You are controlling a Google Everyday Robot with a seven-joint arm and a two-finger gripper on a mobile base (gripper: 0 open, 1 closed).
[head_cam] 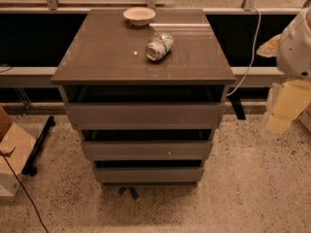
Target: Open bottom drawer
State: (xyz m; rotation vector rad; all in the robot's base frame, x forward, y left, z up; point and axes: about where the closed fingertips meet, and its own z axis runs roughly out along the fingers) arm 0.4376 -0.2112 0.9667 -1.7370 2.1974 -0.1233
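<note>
The bottom drawer [148, 174] is the lowest and slimmest grey-brown front of the three-drawer cabinet, just above the floor, with a dark gap above it. The middle front [146, 149] and the taller top front [146, 114] sit above it. My arm is at the right edge, white above and pale yellow below. The gripper [281, 114] hangs beside the cabinet's right side at about top-drawer height, apart from the cabinet and well above the bottom drawer.
On the cabinet top [107, 52] stand a small bowl [139, 16] at the back and a crushed can [159, 46] lying on its side. A cardboard box [12, 152] and a black stand foot [40, 142] are at the left. A white cable [250, 47] hangs at the right.
</note>
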